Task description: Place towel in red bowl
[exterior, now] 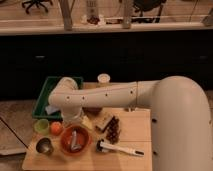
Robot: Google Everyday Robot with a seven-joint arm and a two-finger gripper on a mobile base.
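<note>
The red bowl [75, 141] sits on the wooden table [135, 125] at the front left. A pale grey shape [74, 140] lies inside the bowl; I cannot tell whether it is the towel or part of the gripper. My gripper [75, 131] hangs from the white arm [110, 95] and points down right over the bowl. The bowl's back rim shows just in front of the wrist.
A green bin [44, 94] stands at the back left, with something pale [52, 108] at its front corner. A green cup [41, 126], an orange [56, 128] and a metal cup [44, 146] sit left of the bowl. Brown items [112, 129] and a white-handled brush [120, 149] lie to its right. A white cup [103, 78] stands at the back.
</note>
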